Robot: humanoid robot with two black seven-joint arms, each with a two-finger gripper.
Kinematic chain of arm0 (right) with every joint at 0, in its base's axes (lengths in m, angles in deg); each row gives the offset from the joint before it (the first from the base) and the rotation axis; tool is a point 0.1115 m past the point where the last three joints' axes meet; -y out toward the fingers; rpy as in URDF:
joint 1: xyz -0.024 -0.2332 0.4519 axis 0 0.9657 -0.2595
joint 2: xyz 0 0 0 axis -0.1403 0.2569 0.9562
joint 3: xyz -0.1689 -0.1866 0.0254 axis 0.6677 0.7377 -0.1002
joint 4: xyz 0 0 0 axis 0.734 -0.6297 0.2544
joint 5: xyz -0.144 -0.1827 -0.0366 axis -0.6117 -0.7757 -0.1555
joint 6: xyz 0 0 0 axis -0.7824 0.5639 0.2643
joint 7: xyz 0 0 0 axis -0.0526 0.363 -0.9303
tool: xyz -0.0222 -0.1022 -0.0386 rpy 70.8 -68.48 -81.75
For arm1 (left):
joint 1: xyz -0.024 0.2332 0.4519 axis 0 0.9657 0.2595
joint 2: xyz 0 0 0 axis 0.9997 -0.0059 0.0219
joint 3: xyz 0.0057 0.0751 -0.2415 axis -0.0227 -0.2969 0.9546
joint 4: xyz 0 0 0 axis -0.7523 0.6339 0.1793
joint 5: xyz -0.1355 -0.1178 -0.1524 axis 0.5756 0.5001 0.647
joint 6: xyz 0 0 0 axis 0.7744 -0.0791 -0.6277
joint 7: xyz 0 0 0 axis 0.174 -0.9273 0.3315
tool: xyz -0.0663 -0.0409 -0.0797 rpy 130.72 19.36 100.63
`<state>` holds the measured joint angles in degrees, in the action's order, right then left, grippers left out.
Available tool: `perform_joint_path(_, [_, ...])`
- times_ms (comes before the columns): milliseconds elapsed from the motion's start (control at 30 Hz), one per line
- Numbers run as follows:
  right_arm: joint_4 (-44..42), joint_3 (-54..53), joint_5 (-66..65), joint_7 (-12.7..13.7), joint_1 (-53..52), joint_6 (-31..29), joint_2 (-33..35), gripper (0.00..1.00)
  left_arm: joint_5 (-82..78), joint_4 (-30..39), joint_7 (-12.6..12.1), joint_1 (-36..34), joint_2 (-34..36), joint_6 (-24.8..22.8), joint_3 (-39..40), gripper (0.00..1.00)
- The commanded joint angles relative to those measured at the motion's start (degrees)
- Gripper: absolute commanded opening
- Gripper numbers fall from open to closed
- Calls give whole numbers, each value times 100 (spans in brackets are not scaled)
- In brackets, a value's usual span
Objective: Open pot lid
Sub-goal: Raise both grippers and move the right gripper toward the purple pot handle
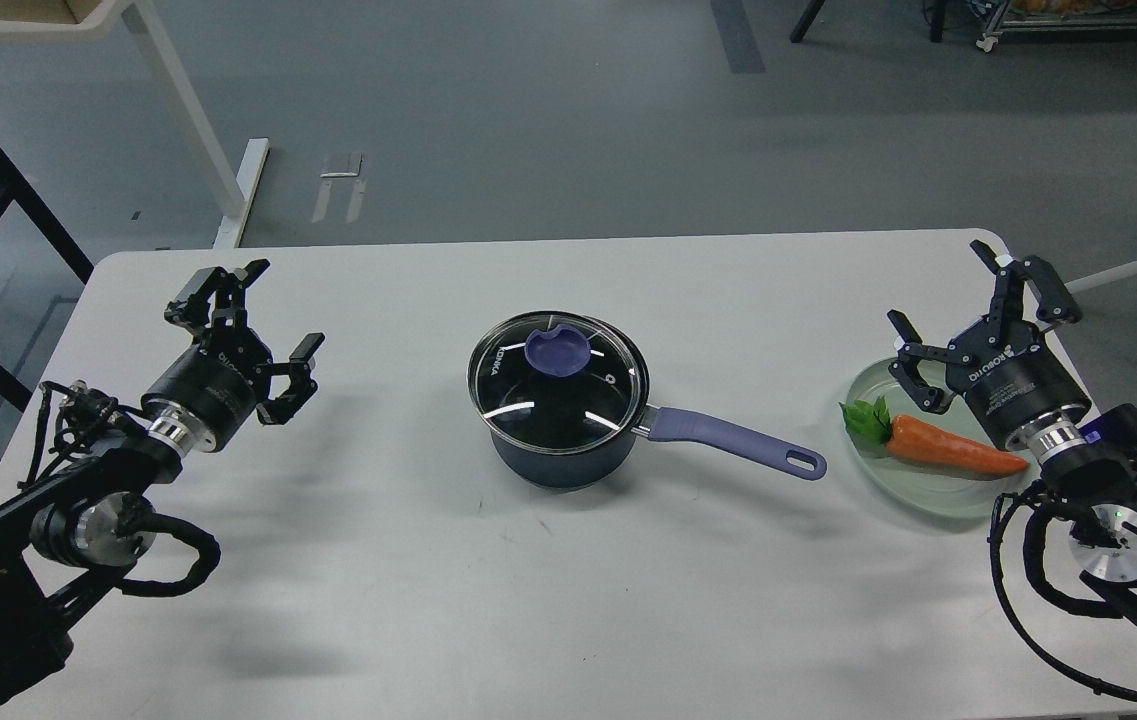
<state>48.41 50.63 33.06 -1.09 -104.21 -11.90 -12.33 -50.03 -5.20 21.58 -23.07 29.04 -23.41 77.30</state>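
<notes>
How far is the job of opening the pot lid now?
Nothing is done: the lid sits closed on the pot. Nothing is in hand; the left gripper and right gripper are open and apart from it. Reaching, gripping the knob and lifting remain.

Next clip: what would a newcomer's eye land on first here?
The dark pot at the centre of the white table, its glass lid on and its purple handle pointing right. Next, the orange carrot on the pale green plate at right. The left end effector and right end effector flank them, both open.
</notes>
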Motion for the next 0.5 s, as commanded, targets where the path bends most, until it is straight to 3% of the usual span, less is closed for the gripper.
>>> perform_joint_path(0, [2,-26,-7,-1,3,-2,51,100,-4,-10,2,2,28,24,41,99])
perform_joint_path(167, [54,-35,-269,-1,-102,34,261,100,-48,-10,-51,2,185,24,15,99])
perform_joint_path(467, [994,61,-2254,-1,-1182,51,1675,100,-57,-177,1,-349,643,-11,-64,99])
